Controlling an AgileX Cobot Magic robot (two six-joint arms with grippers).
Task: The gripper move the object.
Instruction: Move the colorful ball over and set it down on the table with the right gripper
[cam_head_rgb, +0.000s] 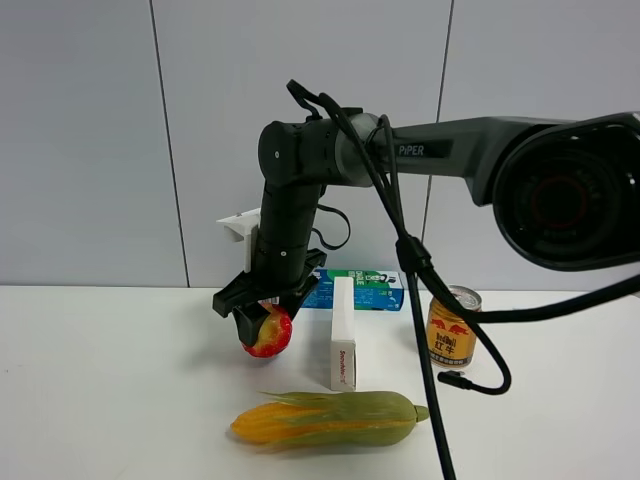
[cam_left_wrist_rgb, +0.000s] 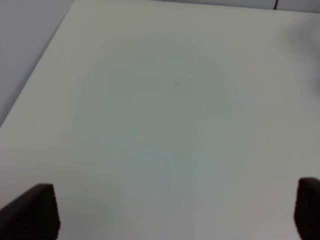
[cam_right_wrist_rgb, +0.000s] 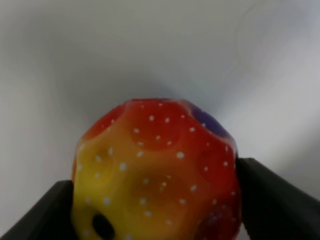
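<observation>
One corn cob (cam_head_rgb: 325, 420), yellow at its left end and green toward its right, lies nearest you across the front of the white tabletop (cam_head_rgb: 100, 380). Just behind it, a white box (cam_head_rgb: 343, 348) stands upright on a narrow end.

Left of that box, your right hand (cam_head_rgb: 262, 322) hangs from a thick black arm (cam_head_rgb: 300, 190) that reaches in from the right of the high view. It is pinching the ball (cam_head_rgb: 268, 335). In the right wrist view the black fingers (cam_right_wrist_rgb: 272, 200) press on opposite sides of the ball. You can see it is dimpled, yellow low down and red above, with a purple patch and white specks all over. The ball sits low, close to the tabletop. You cannot tell whether it touches the surface or hangs just clear of it.

Right of the white box and slightly farther back stands a gold can (cam_head_rgb: 452, 327). A black cable (cam_head_rgb: 418, 300) drops from the arm past the can's left side. Behind the white box, a teal box (cam_head_rgb: 365, 290) lies flat near the grey panelled wall (cam_head_rgb: 90, 140).

Your left hand (cam_left_wrist_rgb: 172, 212) appears only in its own wrist view. There its two dark fingertips are spread wide apart over bare tabletop.
</observation>
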